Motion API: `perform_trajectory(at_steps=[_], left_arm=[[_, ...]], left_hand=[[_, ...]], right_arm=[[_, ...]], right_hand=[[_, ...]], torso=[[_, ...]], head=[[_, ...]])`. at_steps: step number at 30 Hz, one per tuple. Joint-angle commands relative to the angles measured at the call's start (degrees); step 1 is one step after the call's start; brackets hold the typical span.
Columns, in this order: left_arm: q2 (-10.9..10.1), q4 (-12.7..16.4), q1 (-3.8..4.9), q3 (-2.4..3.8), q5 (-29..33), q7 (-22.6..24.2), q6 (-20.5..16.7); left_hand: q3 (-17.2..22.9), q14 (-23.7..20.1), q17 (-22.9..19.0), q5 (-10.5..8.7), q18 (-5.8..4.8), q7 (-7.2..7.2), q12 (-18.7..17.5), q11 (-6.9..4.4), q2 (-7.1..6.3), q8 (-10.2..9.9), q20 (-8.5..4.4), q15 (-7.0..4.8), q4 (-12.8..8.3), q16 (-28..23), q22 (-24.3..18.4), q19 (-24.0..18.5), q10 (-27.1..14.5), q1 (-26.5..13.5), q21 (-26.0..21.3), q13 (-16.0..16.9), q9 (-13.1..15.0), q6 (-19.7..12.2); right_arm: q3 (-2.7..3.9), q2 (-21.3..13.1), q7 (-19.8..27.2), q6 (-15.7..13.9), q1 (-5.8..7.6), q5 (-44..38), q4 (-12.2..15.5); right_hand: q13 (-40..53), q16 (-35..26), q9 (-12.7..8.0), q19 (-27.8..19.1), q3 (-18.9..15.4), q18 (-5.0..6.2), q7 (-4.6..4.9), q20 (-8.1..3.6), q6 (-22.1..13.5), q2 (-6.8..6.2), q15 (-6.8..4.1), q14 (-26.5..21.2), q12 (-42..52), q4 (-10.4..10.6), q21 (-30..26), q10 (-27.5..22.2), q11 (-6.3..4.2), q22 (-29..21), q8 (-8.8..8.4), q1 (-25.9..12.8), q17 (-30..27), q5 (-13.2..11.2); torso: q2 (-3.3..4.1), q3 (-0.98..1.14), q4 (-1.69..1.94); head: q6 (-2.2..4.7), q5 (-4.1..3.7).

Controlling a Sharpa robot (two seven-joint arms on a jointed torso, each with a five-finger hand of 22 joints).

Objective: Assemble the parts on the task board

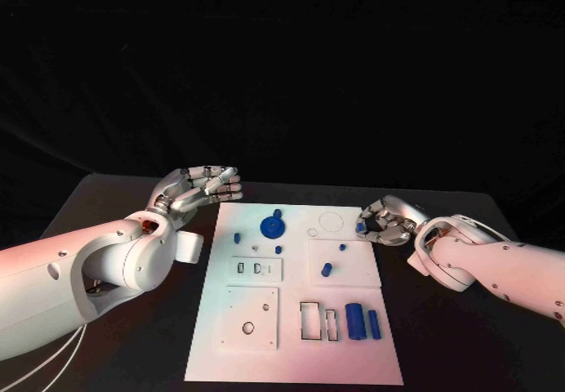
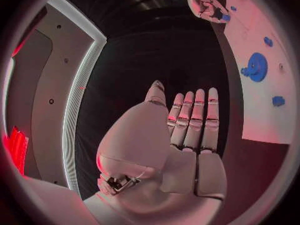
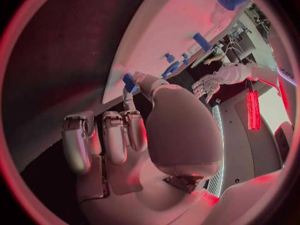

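My right hand [image 3: 134, 130] pinches a small blue part [image 3: 129, 81] at the task board [image 1: 295, 351] edge, plain from its wrist; my left hand [image 2: 187, 135] hovers flat, empty.

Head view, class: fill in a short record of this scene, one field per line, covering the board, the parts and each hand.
Board: white task board in the middle of the black table
Largest part: thick blue cylinder at the board's near right
Left hand: beside the board's far left corner, holds nothing
Right hand: at the board's right edge, fingers pinching a small blue part
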Motion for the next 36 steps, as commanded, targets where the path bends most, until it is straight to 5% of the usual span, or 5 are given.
perform_trajectory(at_steps=[1, 6, 16, 24, 36], left_arm=[[0.06, 0.14, 0.05, 0.04, 0.07, 0.43, 0.87], [0.04, 0.04, 0.05, 0.04, 0.07, 0.4, 0.88], [0.23, -0.56, 0.04, 0.02, 0.07, 0.24, 0.99], [1.23, -2.0, 0.03, -0.14, 0.07, -0.42, 1.3], [2.81, -3.58, 0.02, -0.43, 0.07, -0.97, 1.53]], left_hand=[[-0.44, -0.39, 0.05, -0.21, 0.49, 1.44, -0.21, -0.07, 0.27, -0.3, 0.18, -0.12, -0.02, -0.34, -0.05, 0.33, -0.34, 0.28, -0.4, -0.03, 0.05, -0.31], [-0.47, -0.39, 0.08, -0.2, 0.49, 1.44, -0.2, -0.07, 0.32, -0.3, 0.18, -0.12, -0.02, -0.36, -0.07, 0.34, -0.34, 0.32, -0.41, -0.03, 0.07, -0.31], [-0.49, -0.37, 0.11, -0.2, 0.49, 1.43, -0.19, -0.09, 0.34, -0.3, 0.18, -0.12, -0.02, -0.38, -0.08, 0.35, -0.33, 0.35, -0.41, -0.02, 0.09, -0.3], [-0.6, -0.14, 0.23, -0.23, 0.52, 1.38, -0.05, -0.08, 0.41, -0.19, 0.16, -0.18, 0.03, -0.32, -0.11, 0.42, -0.04, 0.39, -0.4, 0.03, 0.19, -0.08], [-0.69, 0.08, 0.34, -0.22, 0.55, 1.35, 0.02, -0.08, 0.44, -0.12, 0.14, -0.22, 0.05, -0.24, -0.12, 0.51, 0.16, 0.44, -0.38, 0.06, 0.26, 0.08]], right_arm=[[0.02, 0.06, -0.43, -2.72, -0.03, 0.07, 0.33], [0.1, -0.41, -1.89, -3.43, 0.13, -0.59, 1.76], [0.26, -1.14, -10.59, -4.26, 2.41, -5.62, 10.34], [0.21, 3.47, -17.54, -4.92, 3.16, -10.33, 16.26], [-0.35, 12.13, -22.0, -4.73, 0.84, -15.66, 16.03]], right_hand=[[9.21, 0.35, 0.59, 6.1, 0.51, -0.38, -0.25, -0.5, 0.59, 1.17, -0.53, 5.96, 0.43, -0.12, 0.24, 0.97, -0.5, 15.09, 0.44, 0.2, 15.09, 0.4], [9.19, 0.35, 0.69, 6.1, 0.63, -0.38, -0.3, -0.57, 0.69, 1.25, -0.59, 5.96, 0.41, -0.27, 0.24, 0.96, -0.55, 15.09, 0.53, 0.13, 15.09, 0.39], [8.8, 0.35, 0.74, 6.1, 0.77, -0.38, -0.27, -0.68, 0.39, 1.13, -0.66, 5.96, 0.02, -0.51, 0.24, 0.64, -0.57, 15.09, 0.43, -0.2, 15.09, 0.44], [8.67, 0.35, 0.85, 6.1, 1.23, -0.38, -0.23, -0.76, 0.13, 1.16, -0.68, 5.96, -0.13, -0.97, 0.24, 0.56, -0.56, 15.09, 0.37, -0.56, 15.09, 1.26], [8.7, 0.35, 0.93, 6.1, 1.31, -0.38, -0.23, -0.78, 0.19, 1.15, -0.69, 5.96, -0.11, -1.06, 0.24, 0.6, -0.56, 15.09, 0.43, -0.87, 15.09, 1.49]], torso=[[-0.04, 0.03, 0.02], [-0.13, 0.0, 0.01], [-0.82, 0.06, -0.39], [-1.75, 0.1, -0.4], [-2.42, -0.26, -0.13]], head=[[-0.08, 0.05], [-0.26, 0.08], [-0.99, 0.99], [-1.89, 1.47], [-2.73, 1.82]])
